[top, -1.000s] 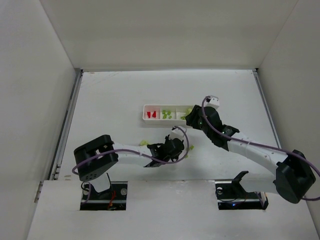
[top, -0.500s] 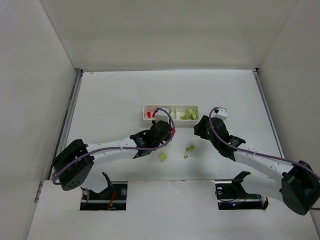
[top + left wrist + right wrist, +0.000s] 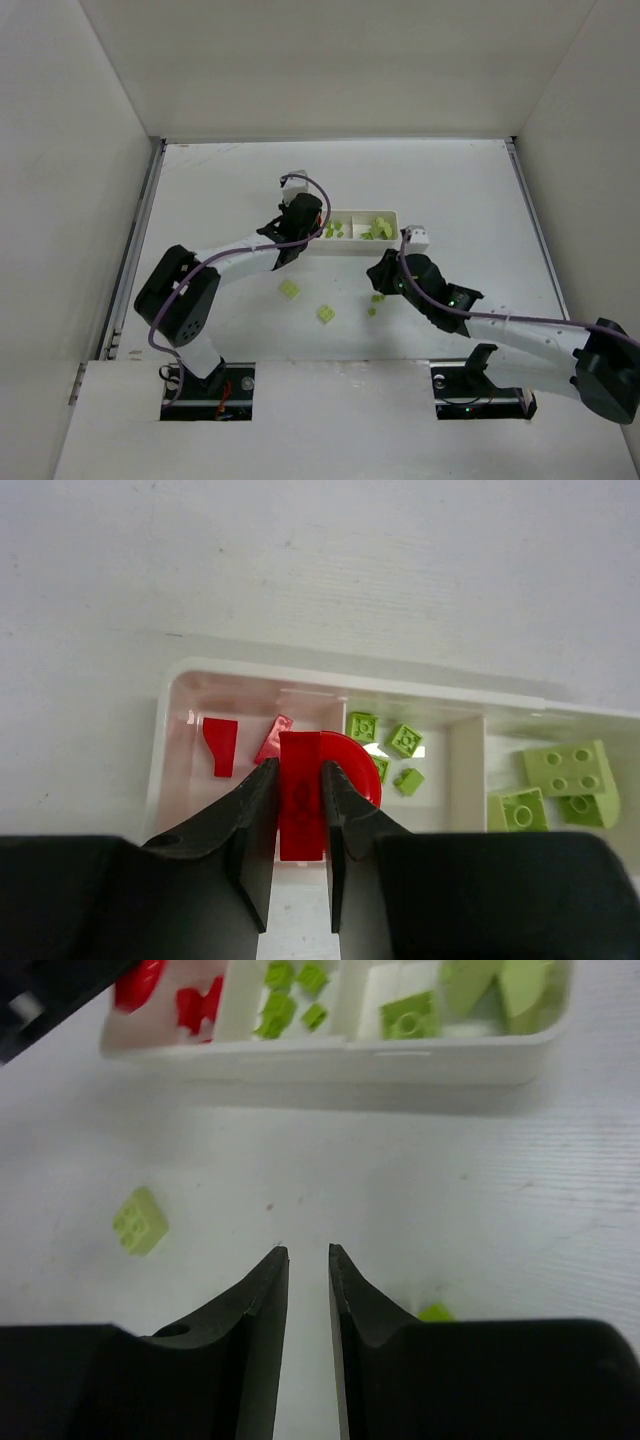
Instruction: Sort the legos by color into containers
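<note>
My left gripper is shut on a red lego with a rounded side and holds it over the left compartment of the white tray. Two more red legos lie in that compartment. Small green legos lie in the middle section and larger ones at the right. From above, the left gripper covers the left end of the tray. My right gripper is open by a narrow gap and empty, low over the table in front of the tray. It also shows from above.
Several loose green legos lie on the table in front of the tray. One green lego lies left of the right fingers, another beside the right finger. White walls enclose the table.
My left arm has carried the red lego from the table's middle to the tray's left end. My right arm has pulled back from the tray towards the loose green legos.
</note>
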`<state>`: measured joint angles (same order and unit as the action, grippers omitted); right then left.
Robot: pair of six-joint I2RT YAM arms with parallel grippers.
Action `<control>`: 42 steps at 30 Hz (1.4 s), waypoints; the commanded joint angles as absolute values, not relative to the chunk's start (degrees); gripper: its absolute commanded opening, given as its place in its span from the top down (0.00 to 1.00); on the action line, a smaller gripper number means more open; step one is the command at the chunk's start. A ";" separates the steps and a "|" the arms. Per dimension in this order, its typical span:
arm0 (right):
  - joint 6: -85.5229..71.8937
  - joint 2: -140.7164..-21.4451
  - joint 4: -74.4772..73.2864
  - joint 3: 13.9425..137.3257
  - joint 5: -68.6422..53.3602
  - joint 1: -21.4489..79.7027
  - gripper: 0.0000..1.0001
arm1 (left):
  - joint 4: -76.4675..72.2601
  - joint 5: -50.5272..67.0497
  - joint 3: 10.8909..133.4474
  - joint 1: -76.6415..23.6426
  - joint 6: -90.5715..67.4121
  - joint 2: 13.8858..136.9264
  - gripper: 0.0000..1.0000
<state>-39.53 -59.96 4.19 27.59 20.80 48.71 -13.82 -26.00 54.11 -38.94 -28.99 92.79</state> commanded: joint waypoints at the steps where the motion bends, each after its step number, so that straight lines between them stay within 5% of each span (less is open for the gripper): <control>1: -37.36 -62.48 8.96 30.93 16.09 53.73 0.71 | -13.71 -26.01 58.53 -38.54 -27.69 95.53 0.82; 12: -31.29 -79.00 10.90 35.68 16.61 69.21 0.35 | -14.06 -30.59 59.50 -38.28 -24.97 98.52 0.72; 18: -29.88 -84.46 10.37 38.05 19.60 69.92 0.29 | -14.33 -31.73 58.28 -38.71 -24.43 95.37 0.64; 23: -28.74 -87.53 9.93 40.34 20.21 70.53 0.35 | -13.54 -30.33 52.84 -39.42 -24.69 87.91 0.63; 33: -27.51 -92.90 6.86 44.65 20.48 70.53 0.73 | -2.66 -29.97 38.24 -42.66 -29.44 68.22 0.51; 42: -27.87 -80.43 5.28 44.56 19.60 64.13 0.77 | 8.97 -32.87 32.09 -48.55 -38.84 62.76 0.45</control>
